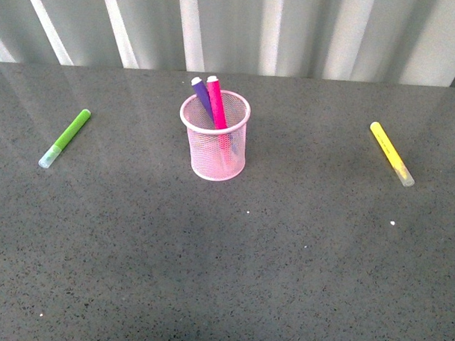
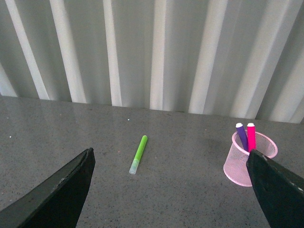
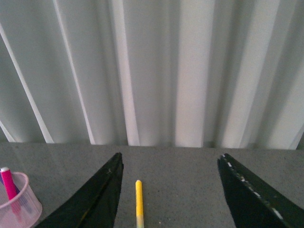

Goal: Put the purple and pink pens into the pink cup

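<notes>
1. Purple pen (image 1: 202, 94) & pink pen (image 1: 216, 101) both stand inside the pink mesh cup (image 1: 217, 152), long axes near upright, leaning back on the far rim; task looks done.
2. Left gripper (image 2: 171, 190): jaws wide apart, empty; cup lies to its right, green marker (image 1: 65, 137) ahead.
3. Right gripper (image 3: 171, 199): jaws apart, empty; yellow marker (image 1: 391, 153) ahead, cup off left.
4. No brands or writing legible.

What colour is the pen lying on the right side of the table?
Yellow pen, with a pale cap; clearest in the front view.
</notes>
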Tool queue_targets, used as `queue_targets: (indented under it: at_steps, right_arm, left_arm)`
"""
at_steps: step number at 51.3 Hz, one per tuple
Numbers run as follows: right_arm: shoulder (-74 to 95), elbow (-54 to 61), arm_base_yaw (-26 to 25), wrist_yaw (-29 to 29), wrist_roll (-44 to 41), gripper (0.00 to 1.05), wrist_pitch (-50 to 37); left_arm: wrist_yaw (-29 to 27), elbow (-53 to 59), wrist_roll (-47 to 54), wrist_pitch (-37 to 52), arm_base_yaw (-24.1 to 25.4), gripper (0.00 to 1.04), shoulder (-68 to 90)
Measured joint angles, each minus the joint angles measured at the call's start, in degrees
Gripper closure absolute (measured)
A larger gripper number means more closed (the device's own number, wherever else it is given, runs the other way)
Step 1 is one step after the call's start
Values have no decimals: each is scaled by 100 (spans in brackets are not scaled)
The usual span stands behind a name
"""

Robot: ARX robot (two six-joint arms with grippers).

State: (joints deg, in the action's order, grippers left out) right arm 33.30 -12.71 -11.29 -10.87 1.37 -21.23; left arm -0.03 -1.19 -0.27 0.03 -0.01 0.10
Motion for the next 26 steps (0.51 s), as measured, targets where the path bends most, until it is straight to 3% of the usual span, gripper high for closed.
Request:
queue_targets:
  at_steps: [6,17,26]
  right_arm:
    - [42,970,271,299,-74,65,-1078]
    - [136,1172,472,391,-111,100,-1329]
    - [22,1172,186,157,-125,101,-1174]
  left_arm:
    - [2,0,0,0,0,7,-2]
    - [0,0,0,0,0,7,0]
    - [0,0,0,0,0,7,-4]
